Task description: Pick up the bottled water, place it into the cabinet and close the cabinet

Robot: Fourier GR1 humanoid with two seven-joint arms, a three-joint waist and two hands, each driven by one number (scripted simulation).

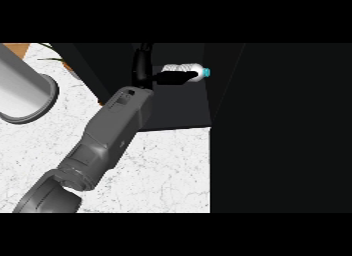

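At the upper middle of the frame you see the bottled water [185, 70] lying inside the cabinet [179, 107], a hand [153, 75] curled round it; the counter [164, 170] lies below, a cylinder [16, 85] at upper left.

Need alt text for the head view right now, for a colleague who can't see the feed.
A grey forearm reaches up from the lower left, its black hand curled round a water bottle with a blue cap, held on its side inside the dark cabinet. A grey cylinder stands on the white marble counter at left.

- White marble-look counter [157, 170], veined grey, smooth.
- Matt black cabinet [282, 125] interior.
- Clear ribbed plastic bottled water [185, 68], glossy blue cap.
- Smooth grey cylinder [16, 85], satin finish.
- Grey forearm [109, 135], dull plastic sheen.
- Wood strip [16, 48] at top left.
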